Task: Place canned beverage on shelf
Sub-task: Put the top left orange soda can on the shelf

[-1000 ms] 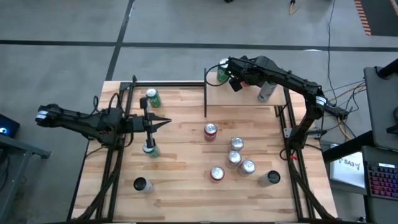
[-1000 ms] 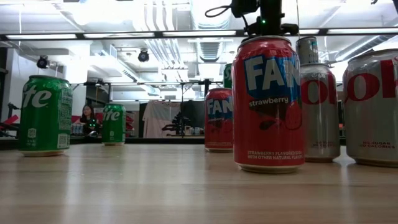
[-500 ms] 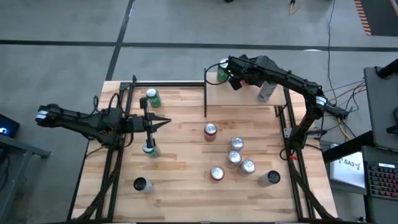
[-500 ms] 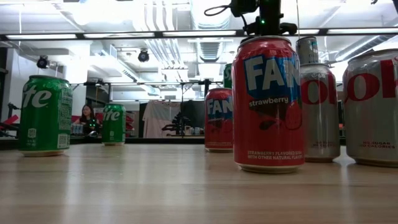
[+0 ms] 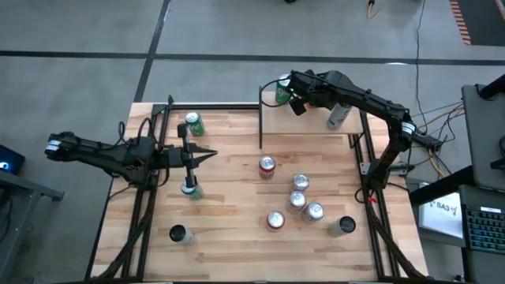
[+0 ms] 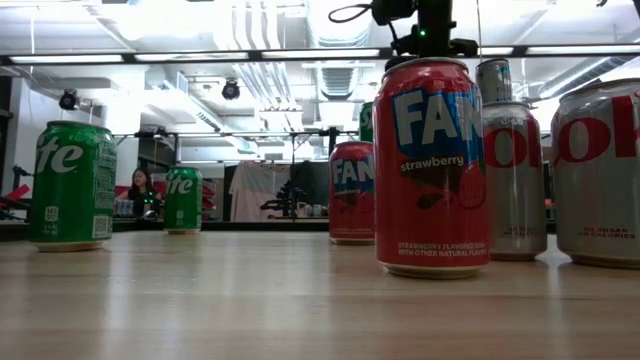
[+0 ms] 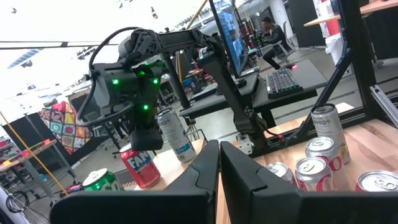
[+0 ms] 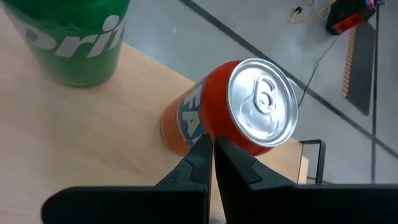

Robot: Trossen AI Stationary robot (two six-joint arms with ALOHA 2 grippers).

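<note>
A: Looking straight down, we see the right gripper (image 5: 295, 102) over the shelf (image 5: 316, 126), at its far left corner. The arm hides what stands under it.

B: Its wrist camera fills that in for us. We find an orange can (image 8: 249, 112) upright on the shelf's light wood, with the letters "FA" in white on blue along its side. The two dark fingers (image 8: 239, 163) are pressed together just in front of it and grip nothing.

A: We also read "pri" on the green can (image 8: 74, 37) standing on the shelf beside the orange one, apart from it.

B: From above we count one more can on that shelf, a silver one (image 5: 338, 116) at its right side.

A: The left gripper (image 5: 210, 155) hangs over the tabletop (image 5: 237, 237), well to the left of the shelf. We see its fingers closed to a point and empty.

B: At table height we lose the shelf but gain the labels. The nearest red can (image 6: 432, 165) says "FAN" and "strawberry", with "strawberry flavored soda with other natural flavors" below.

A: Beside it we make out red letters "ol" on a silver can (image 6: 598, 170), and "te" on a large green can (image 6: 72, 185)
</note>
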